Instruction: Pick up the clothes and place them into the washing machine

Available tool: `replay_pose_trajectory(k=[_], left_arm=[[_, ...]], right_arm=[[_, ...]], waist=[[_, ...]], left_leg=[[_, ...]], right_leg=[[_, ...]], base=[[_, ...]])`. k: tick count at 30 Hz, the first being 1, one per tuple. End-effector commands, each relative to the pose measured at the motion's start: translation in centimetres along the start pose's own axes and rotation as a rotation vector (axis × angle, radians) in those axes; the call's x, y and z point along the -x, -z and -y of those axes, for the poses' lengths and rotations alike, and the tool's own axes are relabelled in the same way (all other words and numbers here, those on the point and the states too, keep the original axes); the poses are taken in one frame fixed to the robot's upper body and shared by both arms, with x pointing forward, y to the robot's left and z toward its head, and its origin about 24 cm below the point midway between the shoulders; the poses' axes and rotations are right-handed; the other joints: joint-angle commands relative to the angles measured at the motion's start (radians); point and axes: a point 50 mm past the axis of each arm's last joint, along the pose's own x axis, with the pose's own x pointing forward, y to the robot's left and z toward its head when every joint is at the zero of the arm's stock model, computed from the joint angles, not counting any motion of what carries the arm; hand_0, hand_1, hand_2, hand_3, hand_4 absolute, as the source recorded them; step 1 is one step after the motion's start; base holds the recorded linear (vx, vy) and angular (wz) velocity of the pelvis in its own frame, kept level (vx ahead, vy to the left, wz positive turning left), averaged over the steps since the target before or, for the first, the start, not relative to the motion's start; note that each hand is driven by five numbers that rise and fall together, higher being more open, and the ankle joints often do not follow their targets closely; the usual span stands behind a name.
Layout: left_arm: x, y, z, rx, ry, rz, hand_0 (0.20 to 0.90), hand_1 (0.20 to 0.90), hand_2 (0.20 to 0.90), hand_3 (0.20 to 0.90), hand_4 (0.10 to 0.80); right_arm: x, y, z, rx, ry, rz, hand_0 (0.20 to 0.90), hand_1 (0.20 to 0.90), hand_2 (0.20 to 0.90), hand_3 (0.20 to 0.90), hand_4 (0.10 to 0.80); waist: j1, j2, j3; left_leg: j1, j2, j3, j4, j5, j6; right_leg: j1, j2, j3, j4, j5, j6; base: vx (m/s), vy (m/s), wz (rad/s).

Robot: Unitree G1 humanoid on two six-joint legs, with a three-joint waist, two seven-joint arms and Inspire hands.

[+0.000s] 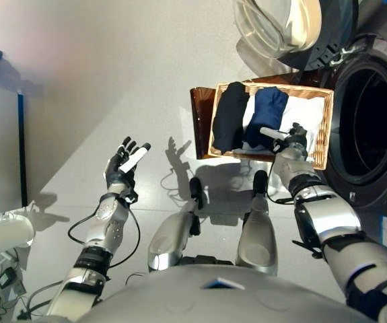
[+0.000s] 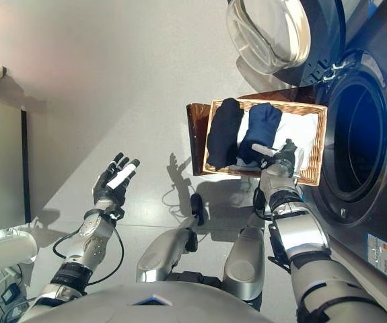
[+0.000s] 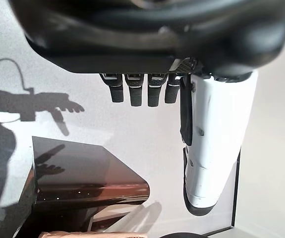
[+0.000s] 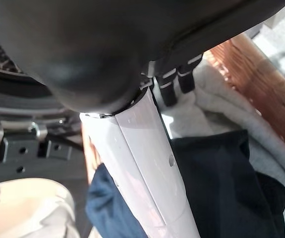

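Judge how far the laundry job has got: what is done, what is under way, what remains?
Done: only the washing machine door stands open; nothing shows in the drum. Under way: the right hand is over the basket, fingers open, above the white cloth. Left: the black, navy and white clothes all lie in the basket. The left hand is open, empty.

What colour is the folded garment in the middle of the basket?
Dark blue. The middle garment in the basket shows best in the left eye view.
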Motion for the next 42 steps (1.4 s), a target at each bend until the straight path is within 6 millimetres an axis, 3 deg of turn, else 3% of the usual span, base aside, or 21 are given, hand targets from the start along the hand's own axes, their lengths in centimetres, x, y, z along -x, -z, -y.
replay_pose_trajectory(k=[1, 7, 18, 27, 42], left_arm=[[-0.8, -3.6, 1.2, -0.076, 0.076, 0.157, 0.9, 0.9, 0.9, 0.9, 0.8], [-0.8, -3.8, 1.5, -0.077, 0.082, 0.168, 0.9, 0.9, 0.9, 0.9, 0.8], [-1.1, -3.5, 1.0, -0.082, 0.048, 0.158, 0.9, 0.9, 0.9, 0.9, 0.8], [-1.3, -3.5, 0.9, -0.082, 0.024, 0.157, 0.9, 0.9, 0.9, 0.9, 0.8], [-1.1, -3.6, 1.1, -0.078, 0.037, 0.159, 0.9, 0.9, 0.9, 0.9, 0.8]], right_arm=[[1.4, -6.3, -3.1, -0.036, -0.083, 0.204, 0.9, 0.9, 0.9, 0.9, 0.8], [1.6, -5.3, -3.6, 0.01, -0.089, 0.198, 0.9, 0.9, 0.9, 0.9, 0.8], [0.8, -2.4, -1.4, -0.02, -0.019, 0.153, 0.9, 0.9, 0.9, 0.9, 0.8], [2.2, -2.6, -2.0, -0.114, -0.049, 0.257, 0.9, 0.9, 0.9, 0.9, 0.8], [3.2, -4.6, -4.9, -0.08, -0.112, 0.275, 0.9, 0.9, 0.9, 0.9, 0.8]], waist=[[0.043, 0.037, -0.014], [0.043, 0.039, -0.02], [0.017, -0.008, -0.033], [-0.01, -0.038, -0.026], [0.024, 0.003, -0.044]], left_leg=[[-0.003, 0.012, 0.007, -0.007, -0.011, -0.098], [-0.002, 0.009, 0.004, -0.007, -0.014, -0.096], [0.03, 0.014, 0.008, -0.007, -0.031, -0.087], [0.058, 0.017, 0.015, -0.007, -0.039, -0.083], [0.047, 0.005, 0.01, -0.007, -0.036, -0.083]], right_leg=[[-0.009, -0.031, 0.006, 0.131, -0.163, 0.022], [-0.005, -0.033, 0.005, 0.13, -0.164, 0.023], [0.015, -0.032, 0.009, 0.133, -0.169, 0.026], [0.035, -0.031, 0.011, 0.13, -0.171, 0.026], [0.029, -0.038, 0.008, 0.122, -0.167, 0.024]], base=[[0.0, 0.0, 0.0], [0.0, 0.0, 0.0], [0.0, 0.0, 0.0], [0.001, 0.002, 0.01], [-0.003, 0.006, -0.01]])
